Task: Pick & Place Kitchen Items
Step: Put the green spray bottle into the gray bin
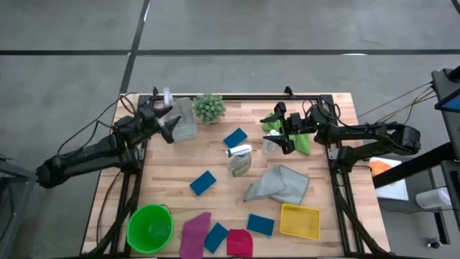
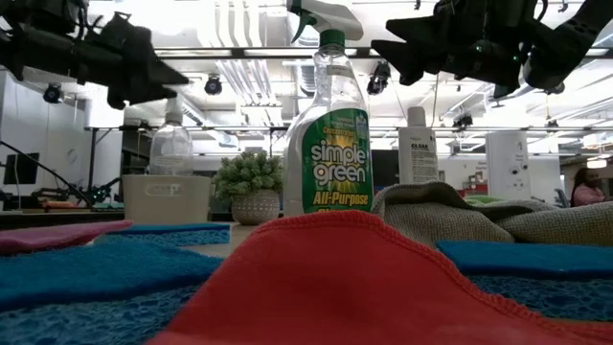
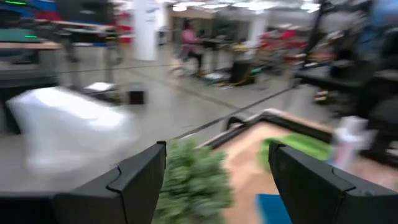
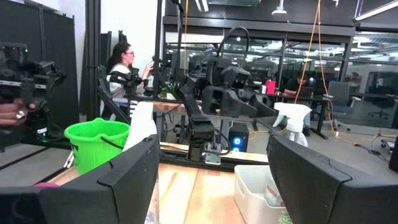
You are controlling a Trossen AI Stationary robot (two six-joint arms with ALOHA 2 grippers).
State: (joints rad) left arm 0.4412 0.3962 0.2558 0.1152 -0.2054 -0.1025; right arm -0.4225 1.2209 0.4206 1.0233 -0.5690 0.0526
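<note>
I see both tools, left tool (image 1: 167,122) and right tool (image 1: 284,128), released and empty above the bench (image 1: 172,169); sponges (image 1: 203,183) and cloths (image 1: 279,184) lie unsorted.

green bucket (image 4: 94,142), spray bottle (image 4: 293,122), person (image 4: 119,70)

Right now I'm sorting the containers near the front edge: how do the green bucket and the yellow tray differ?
The green bucket is round; the yellow tray is rectangular. The bucket stands toward the left arm's side, beside the pink cloth, the tray toward the right arm's side, beside a blue sponge. The bucket looks deeper and the tray shallower. Both are open-topped, and neither seems to hold anything.
</note>
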